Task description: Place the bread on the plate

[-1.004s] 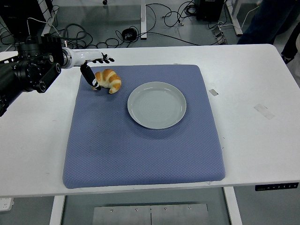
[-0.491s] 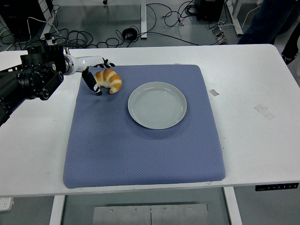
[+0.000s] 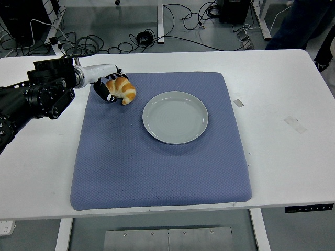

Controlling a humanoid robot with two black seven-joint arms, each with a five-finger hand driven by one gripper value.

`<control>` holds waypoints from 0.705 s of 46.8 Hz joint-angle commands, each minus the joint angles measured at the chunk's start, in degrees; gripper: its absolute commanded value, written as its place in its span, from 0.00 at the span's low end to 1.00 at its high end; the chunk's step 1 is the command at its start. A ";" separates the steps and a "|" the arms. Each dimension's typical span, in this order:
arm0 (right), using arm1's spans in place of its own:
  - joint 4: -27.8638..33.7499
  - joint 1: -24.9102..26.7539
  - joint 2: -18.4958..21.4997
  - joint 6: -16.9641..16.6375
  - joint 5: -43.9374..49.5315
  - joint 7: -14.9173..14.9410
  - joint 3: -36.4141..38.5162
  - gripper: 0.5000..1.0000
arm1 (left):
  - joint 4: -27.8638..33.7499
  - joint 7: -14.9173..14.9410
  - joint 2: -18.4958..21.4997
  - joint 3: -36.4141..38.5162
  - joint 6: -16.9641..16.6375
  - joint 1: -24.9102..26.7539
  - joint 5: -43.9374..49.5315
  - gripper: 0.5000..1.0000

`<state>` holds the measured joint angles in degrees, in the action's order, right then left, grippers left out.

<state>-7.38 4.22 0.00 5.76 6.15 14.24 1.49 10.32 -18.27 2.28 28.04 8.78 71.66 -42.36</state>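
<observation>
At the far left of the white table [image 3: 282,89] the black left arm [image 3: 31,99] comes in from the edge, and its left hand [image 3: 106,87] sits right up against the croissant [image 3: 121,89]. The fingers [image 3: 102,91] are curled around the bread's left end, thumb below and the others over the top, so the hand is closing on it; whether the grip is firm is hard to tell from up here. The croissant lies on the blue mat [image 3: 157,162], close to the mat's far left corner, golden and curved, with its free end pointing down toward the near side.

Moving right, the grey-green plate [image 3: 175,117] rests on the mat a little beyond centre, near the croissant but apart from it, and it holds nothing. The mat covers the middle of the table, its quilted surface flat and square to the edges.

Further right, bare white tabletop, with a small piece of tape [image 3: 238,103] just off the mat and a second strip [image 3: 295,124] nearer the right side.

Beyond the table, black cables [image 3: 99,44] trail over the grey floor, and at the top right corner a person's dark trouser legs [image 3: 301,23] stand by.
</observation>
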 commanded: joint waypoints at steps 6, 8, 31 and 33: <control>0.00 0.00 0.00 -0.04 0.00 0.00 0.00 1.00 | -0.04 -0.19 0.18 -0.09 -3.25 0.58 0.08 0.47; 0.00 0.00 0.00 -0.04 0.00 0.00 0.00 1.00 | -0.22 -0.19 0.18 -0.09 -3.25 0.58 0.17 0.43; 0.00 0.00 0.00 -0.04 0.00 0.00 0.00 1.00 | 0.48 -2.83 -2.28 -0.53 -3.42 3.21 0.88 0.19; 0.00 0.00 0.00 -0.04 0.00 0.00 0.00 1.00 | 0.66 -2.92 -2.28 -0.62 -2.81 3.83 0.88 0.18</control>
<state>-7.37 4.21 0.00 5.78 6.15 14.23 1.50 10.70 -21.03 0.00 27.50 5.24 74.77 -41.48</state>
